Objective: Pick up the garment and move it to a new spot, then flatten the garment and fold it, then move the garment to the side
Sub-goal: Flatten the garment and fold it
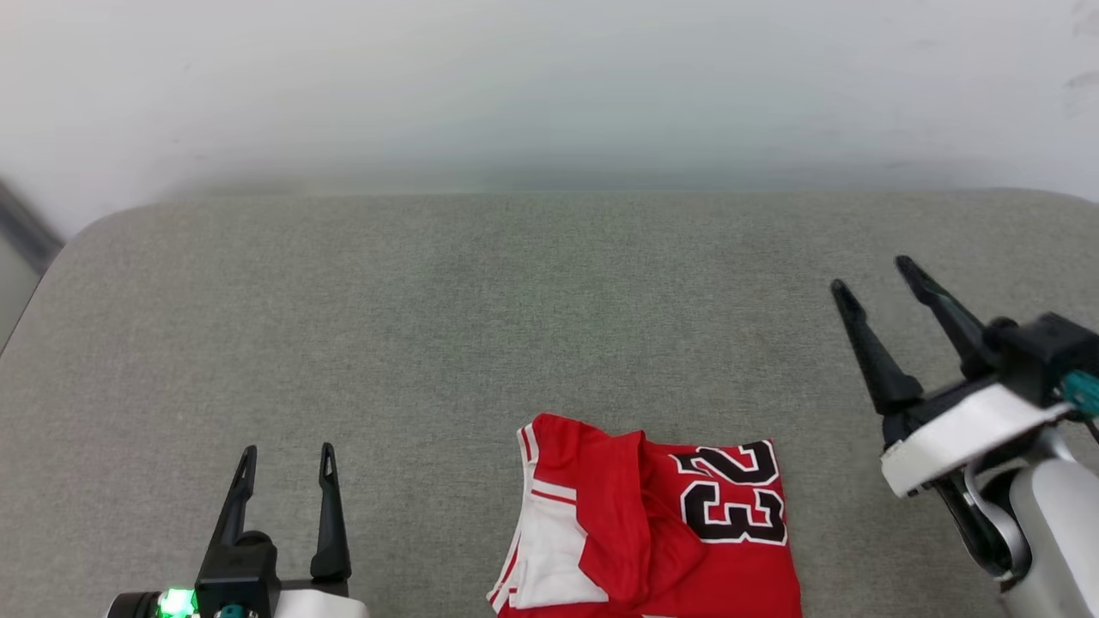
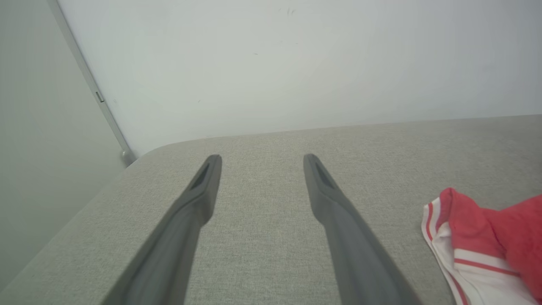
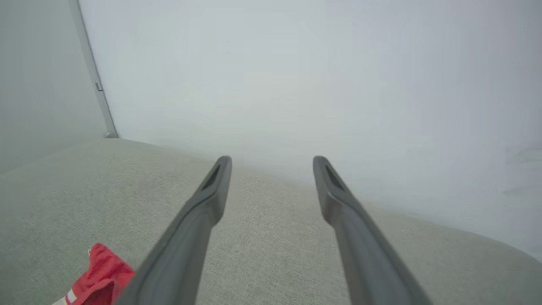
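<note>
1. At the far left edge of the head view, a dark strip [image 1: 26, 227] running down the pale wall [image 1: 549, 86]; seen in the left wrist view as a grey corner trim [image 2: 95, 91] and in the right wrist view as well [image 3: 96, 87].
2. Low in the left of the head view, the left jaws: two long dark fingers [image 1: 241, 498] pointing away from the robot, spread wide, gripping nothing. A green light [image 1: 176, 601] lit at their base. In the left wrist view, the same fingers [image 2: 199, 199] parted over bare fabric, clear of the garment.
3. Under everything, a grey fabric-covered counter [image 1: 515, 300] with rounded far corners, bare between the fingers in both wrist views [image 2: 262, 199] [image 3: 271, 237].
4. Right of centre at the near edge, the garment [image 1: 652, 532]: folded into a compact red block, lying flat, cut off by the bottom of the head view. White sleeve with red-and-white striped trim on its left side; black white-outlined "23" on its right side, reading sideways. Between the two arms, touching neither. At the right edge of the left wrist view [image 2: 487, 228]; at the lower left of the right wrist view [image 3: 101, 275].
5. At the far right, the right jaws: fingers [image 1: 871, 356] slanting up and leftward, held above the counter, wide apart, empty. In the right wrist view, fingers [image 3: 211, 199] parted, nothing between them.
</note>
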Motion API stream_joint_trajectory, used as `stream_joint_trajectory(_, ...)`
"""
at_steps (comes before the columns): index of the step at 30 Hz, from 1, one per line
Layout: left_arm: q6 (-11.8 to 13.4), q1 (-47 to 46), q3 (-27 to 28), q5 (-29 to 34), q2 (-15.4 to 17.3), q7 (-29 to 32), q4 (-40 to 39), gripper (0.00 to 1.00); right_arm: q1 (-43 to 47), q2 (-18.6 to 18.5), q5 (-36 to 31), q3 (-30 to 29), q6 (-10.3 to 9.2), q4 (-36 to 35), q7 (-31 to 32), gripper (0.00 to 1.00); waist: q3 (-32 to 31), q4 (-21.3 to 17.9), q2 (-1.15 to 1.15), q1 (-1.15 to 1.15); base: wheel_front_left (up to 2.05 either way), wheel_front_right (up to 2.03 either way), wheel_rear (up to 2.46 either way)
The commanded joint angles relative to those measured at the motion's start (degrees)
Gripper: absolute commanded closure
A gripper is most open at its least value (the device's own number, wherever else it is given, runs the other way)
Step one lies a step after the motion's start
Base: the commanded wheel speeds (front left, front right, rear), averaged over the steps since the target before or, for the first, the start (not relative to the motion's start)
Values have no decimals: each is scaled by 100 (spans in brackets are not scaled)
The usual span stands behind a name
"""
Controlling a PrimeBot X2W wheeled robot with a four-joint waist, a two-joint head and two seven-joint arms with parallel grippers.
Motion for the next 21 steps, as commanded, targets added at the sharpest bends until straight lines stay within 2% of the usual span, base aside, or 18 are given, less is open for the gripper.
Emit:
stream_joint_trajectory(1,12,82,26,6,-12,-13,-19,0,158,97,-194,-204,-3,-74,-193,0,-44,-51,0,0,0,0,0)
stream_joint_trajectory(5,21,128,41,-3,-40,-13,-60,0,684,516,-644,-901,-3,-218,-532,0,-110,-106,0,0,0,0,0)
stream_joint_trajectory(9,23,202,45,1,-50,-13,-75,0,1134,893,-964,-1358,-2,-414,-668,0,-187,-132,0,0,0,0,0)
stream_joint_trajectory(16,-12,311,32,-10,-77,-13,-96,0,1815,1386,-1316,-1705,-2,-708,-726,0,-275,-102,0,0,0,0,0)
stream_joint_trajectory(21,-45,344,-15,-30,-108,-13,-83,0,2180,1610,-1467,-1831,-2,-867,-736,0,-311,-65,0,0,0,0,0)
